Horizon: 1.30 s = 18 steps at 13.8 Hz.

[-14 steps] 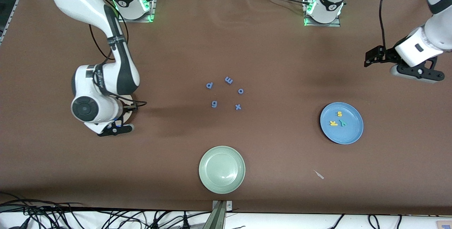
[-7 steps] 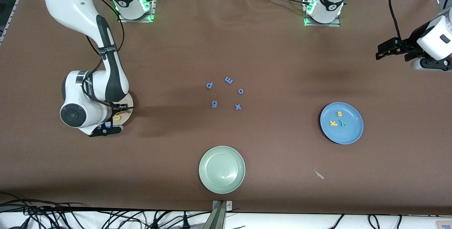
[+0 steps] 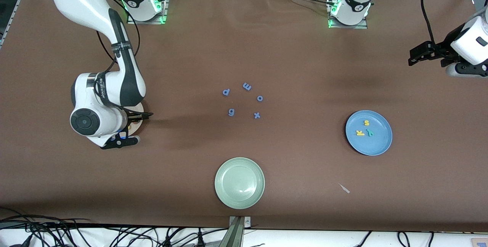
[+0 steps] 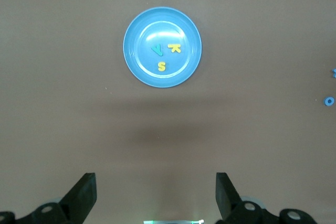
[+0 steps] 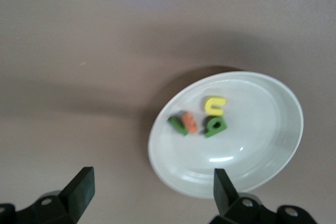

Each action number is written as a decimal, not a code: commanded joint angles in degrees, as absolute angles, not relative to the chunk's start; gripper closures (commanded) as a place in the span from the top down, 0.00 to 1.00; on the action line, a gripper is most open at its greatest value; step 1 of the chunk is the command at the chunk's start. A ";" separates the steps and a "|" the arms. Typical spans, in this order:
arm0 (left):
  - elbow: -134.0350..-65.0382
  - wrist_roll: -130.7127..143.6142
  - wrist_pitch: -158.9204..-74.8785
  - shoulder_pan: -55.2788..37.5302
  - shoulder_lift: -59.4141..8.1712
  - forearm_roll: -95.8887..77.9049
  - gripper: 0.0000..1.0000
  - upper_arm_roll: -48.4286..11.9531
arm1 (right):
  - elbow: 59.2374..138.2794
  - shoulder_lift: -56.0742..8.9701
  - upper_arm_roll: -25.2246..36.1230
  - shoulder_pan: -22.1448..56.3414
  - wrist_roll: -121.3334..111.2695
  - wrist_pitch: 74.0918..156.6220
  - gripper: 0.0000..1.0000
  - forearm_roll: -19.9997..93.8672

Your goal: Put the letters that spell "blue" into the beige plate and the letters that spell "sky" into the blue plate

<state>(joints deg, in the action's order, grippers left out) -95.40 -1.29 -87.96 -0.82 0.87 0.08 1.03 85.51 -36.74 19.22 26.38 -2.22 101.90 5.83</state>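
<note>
Fingers, right arm: the right fingers (image 5: 81, 184) stand wide apart and empty, hanging over the beige plate (image 5: 262, 145) at the right arm's end of the worktop, mid-height in the front frame.
Fingers, left arm: the left fingers (image 4: 84, 187) are also wide and empty, over bare worktop at the left arm's end, in the upper part of the front frame; this arm waits.
"blue" letters: green b (image 5: 215, 125), green l (image 5: 177, 126), yellow u (image 5: 214, 105) and orange e (image 5: 190, 122) lie bunched inside the beige plate, l and e touching.
"sky" letters: yellow s (image 3: 366, 122), yellow k (image 3: 360, 132) and teal y (image 3: 370, 133) lie in the blue plate (image 3: 375, 144).
Handling: probably very light, soft foam; thin and flat, so best pinched across a stroke from above, and easily nudged aside.
Progress: both words look sorted.
Around: blue p (image 3: 226, 92), m (image 3: 246, 86), o (image 3: 260, 98), g (image 3: 231, 112) and x (image 3: 257, 115) ring the frame's middle; an empty green plate (image 3: 239, 183) sits low in the frame, with a small pale scrap (image 3: 345, 188) near it.
Obstacles: none seem to block either arm.
</note>
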 commanded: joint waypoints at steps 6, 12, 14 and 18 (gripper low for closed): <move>-93.43 -1.14 -93.33 -0.35 -0.96 2.37 1.00 1.23 | 73.84 -35.42 19.69 33.47 9.92 85.79 1.00 8.70; -93.43 -1.14 -94.31 -0.35 -1.14 2.37 1.00 1.14 | 82.07 -19.28 11.18 29.38 12.83 87.27 1.00 5.47; -93.43 -1.14 -94.31 -0.35 -1.23 2.37 1.00 1.14 | 88.21 -13.56 7.67 25.16 12.57 91.56 1.00 3.09; -93.43 -1.06 -94.31 -0.44 -1.32 2.37 1.00 1.14 | 92.37 -6.87 -1.82 12.95 12.30 96.07 1.00 0.79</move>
<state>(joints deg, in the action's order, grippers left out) -94.98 -1.29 -94.54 -0.49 -0.53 0.22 1.45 88.04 -11.92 3.62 18.77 12.33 93.84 1.97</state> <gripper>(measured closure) 0.000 0.000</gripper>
